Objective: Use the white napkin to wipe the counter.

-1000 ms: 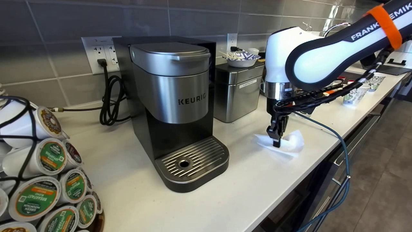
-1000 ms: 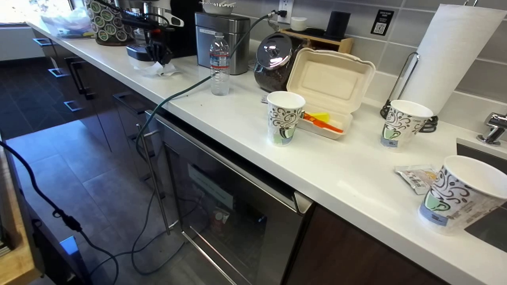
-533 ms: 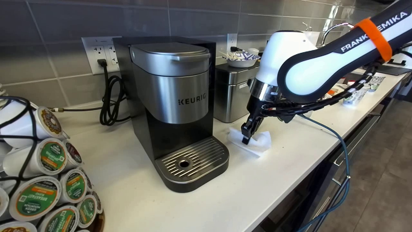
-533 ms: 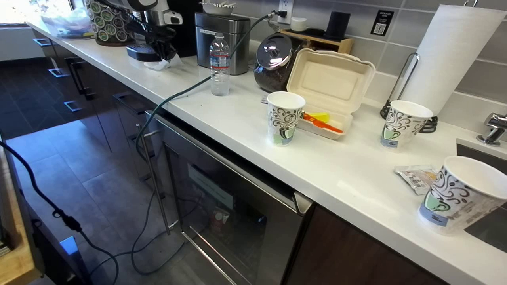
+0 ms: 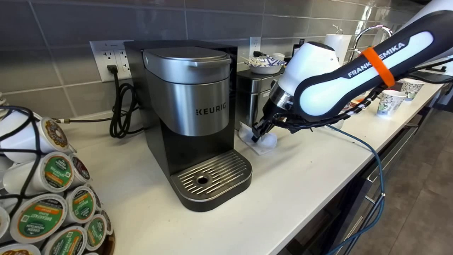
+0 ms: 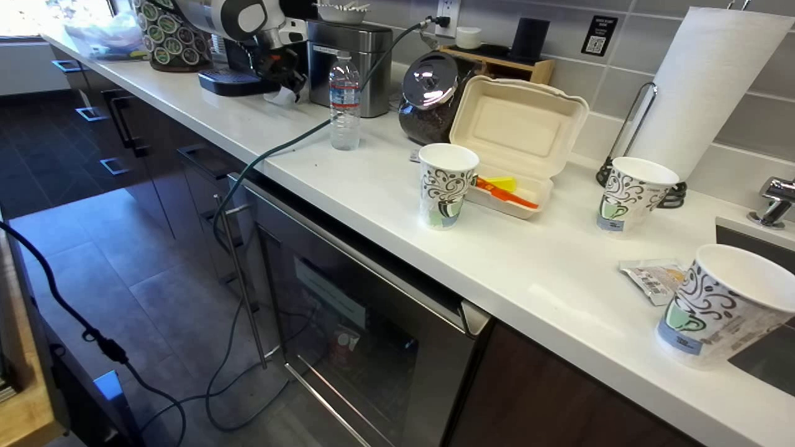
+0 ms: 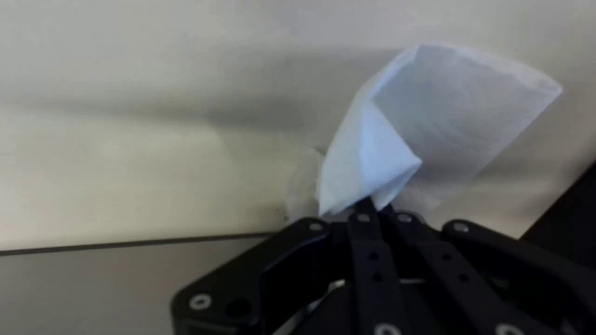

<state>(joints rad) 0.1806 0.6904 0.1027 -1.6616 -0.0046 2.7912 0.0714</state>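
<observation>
Slanting down, the tool (image 5: 254, 138) pinches a napkin (image 7: 428, 121).

the wall (image 5: 102, 21) is grey tile – glossy, pale-jointed. dark cabinets (image 6: 168, 177) stand above a grey tiled floor (image 6: 87, 267) – at the far end, a window (image 6: 40, 17) glares white.

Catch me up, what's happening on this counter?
The robot arm has the white napkin pinched in its fingers, bunched and folded rather than flat. Over the last second it has moved the napkin along the counter toward the coffee maker and the steel bin, which looks like a wiping stroke. Right now the napkin is beside the coffee maker, close to the bin's base. Whether it touches either, or how much of it meets the counter, I can't tell.
</observation>
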